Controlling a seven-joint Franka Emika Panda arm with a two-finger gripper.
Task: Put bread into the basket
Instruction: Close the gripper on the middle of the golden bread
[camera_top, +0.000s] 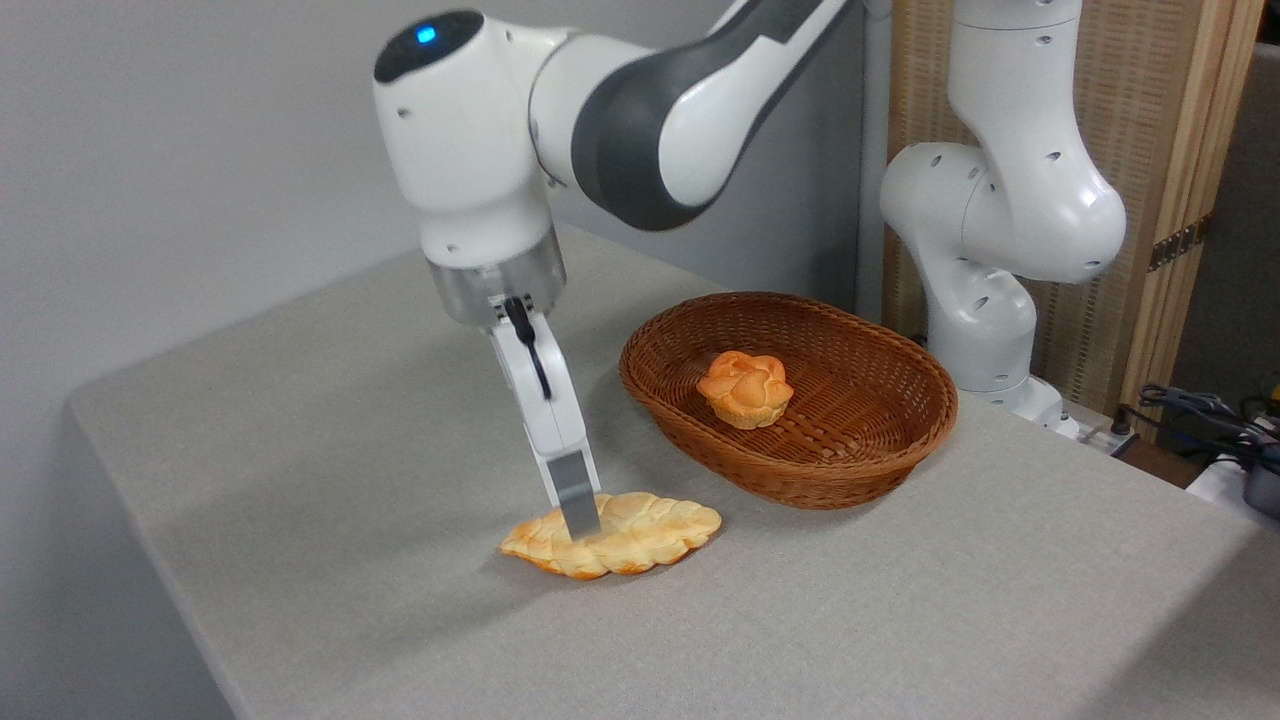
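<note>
Camera view, fixed, looking across a grey table (330, 450). Item one: the bread (615, 535), a long flat braided loaf, pale gold with toasted patches, lying flat on the cloth near the front edge and just beside the basket, not touching it. Item two: the basket (880, 450), oval, brown wicker, low-sided, standing behind and to the right of the loaf. Item three: a small round orange bun (746, 388), sitting inside the basket toward its left half. Item four: the arm (640, 110), white and grey, reaching down from the upper right, with the gripper (578, 520) still above the loaf, coming down. Only one finger (572, 495) shows plainly, its grey tip still above the bread; the other is hidden behind it, so whether the fingers are clamped together or spread cannot be told. Status of task: the loaf is on the table, so nothing is delivered yet. By the look of it the work stands at the approach, before the grasp. Remaining, as judged: finish the descent, take hold, lift the loaf clear of the rim, carry it right and back over the basket, and set it down in the free space beside the bun.
</note>
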